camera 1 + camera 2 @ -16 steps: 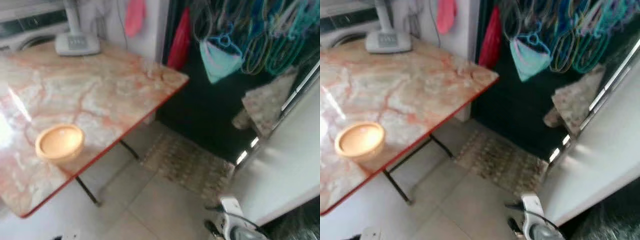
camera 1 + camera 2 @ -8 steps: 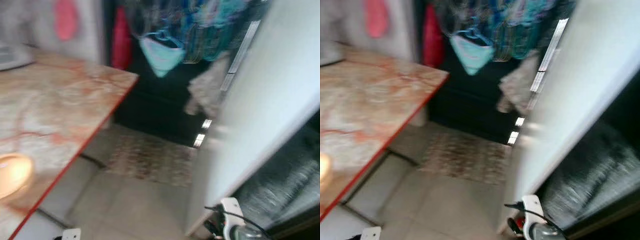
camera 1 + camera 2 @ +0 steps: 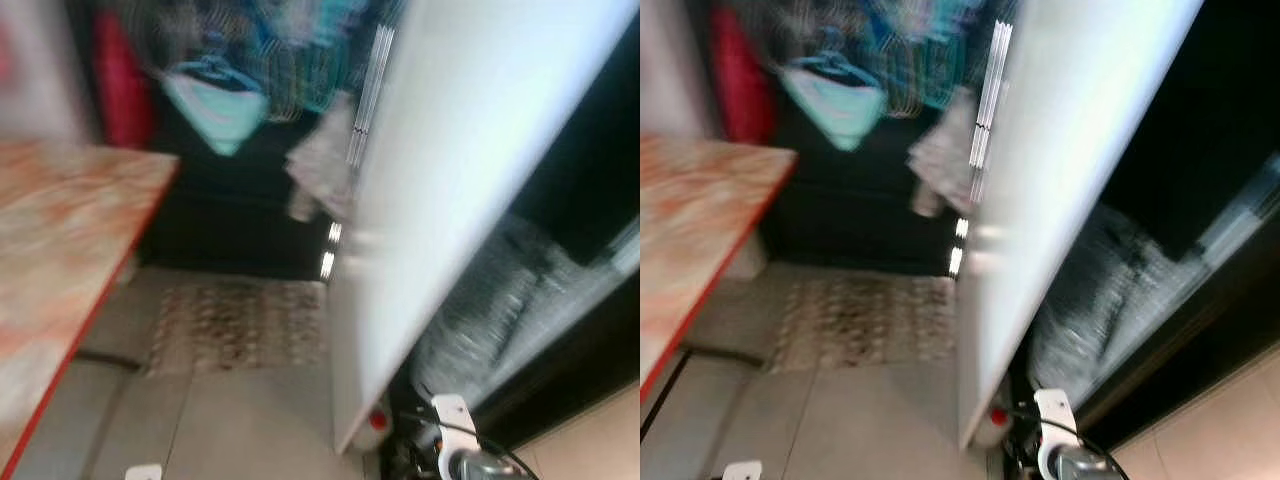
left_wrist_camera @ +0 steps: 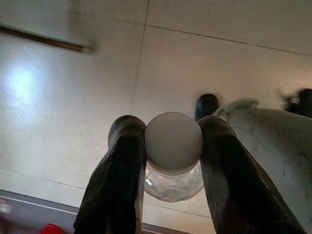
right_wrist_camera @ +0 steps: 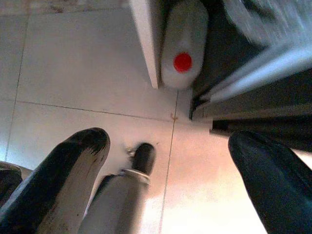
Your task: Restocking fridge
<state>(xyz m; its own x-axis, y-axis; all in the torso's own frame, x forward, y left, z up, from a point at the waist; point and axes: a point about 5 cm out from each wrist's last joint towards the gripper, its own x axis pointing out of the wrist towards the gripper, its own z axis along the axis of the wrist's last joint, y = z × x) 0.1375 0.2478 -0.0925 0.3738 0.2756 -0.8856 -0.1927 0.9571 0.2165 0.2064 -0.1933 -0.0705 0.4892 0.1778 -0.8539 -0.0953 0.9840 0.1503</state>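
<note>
Left wrist view: a small clear bottle [image 4: 174, 161] with a pale round cap sits between the two black fingers [image 4: 119, 180] of the left gripper [image 4: 170, 146], which are closed on the sides of the cap, over pale floor tiles [image 4: 73, 97].
Grip point: both fingers press the cap, touching it on either side; the body below them hangs free.
Handling, as a judgement: clear plastic or glass, too blurred to tell which; probably light, smooth and a bit slippery. The neck under the cap's rim looks the safest hold, since the rim stops it sliding down.
Right gripper [image 5: 165, 161]: fingers spread wide apart, holding nothing; beyond them, a white jug with a red cap [image 5: 183, 46] stands on the floor against the foot of the white door [image 5: 146, 44].
Head views: blurred; the white door [image 3: 470, 180] stands open, dark interior beside it, marble counter [image 3: 60, 250] to the left.
Next need: carry the bottle level to the fridge.
</note>
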